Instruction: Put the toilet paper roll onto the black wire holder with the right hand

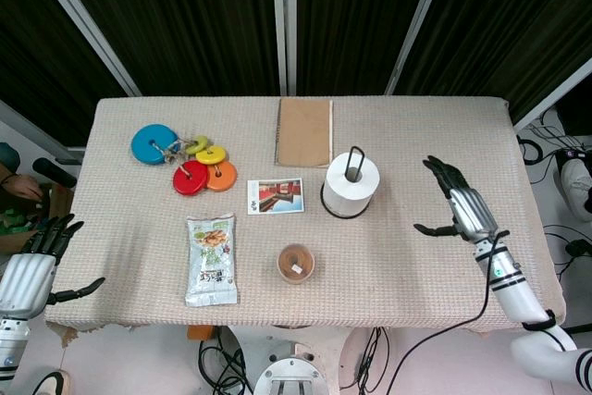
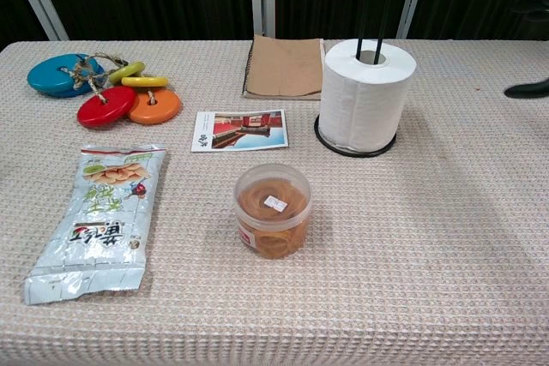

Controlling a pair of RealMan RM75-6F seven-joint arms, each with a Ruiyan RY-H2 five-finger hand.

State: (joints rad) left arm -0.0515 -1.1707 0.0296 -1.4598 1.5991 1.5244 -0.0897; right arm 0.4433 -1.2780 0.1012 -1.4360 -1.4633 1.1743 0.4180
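The white toilet paper roll [image 1: 351, 184] [image 2: 364, 95] stands upright on the black wire holder [image 1: 353, 164] [image 2: 369, 49], whose two wires poke up through the roll's core; the base ring [image 2: 343, 147] shows under it. My right hand [image 1: 459, 204] is open with fingers spread, well to the right of the roll and apart from it; only its fingertips [image 2: 525, 89] show at the right edge of the chest view. My left hand [image 1: 35, 265] hangs open off the table's front left corner.
A brown notebook [image 1: 304, 131] lies behind the roll and a photo card [image 1: 276, 196] to its left. A clear jar [image 1: 295, 263] stands in front, with a snack packet [image 1: 211, 259] further left. Coloured discs [image 1: 181, 160] lie at the back left.
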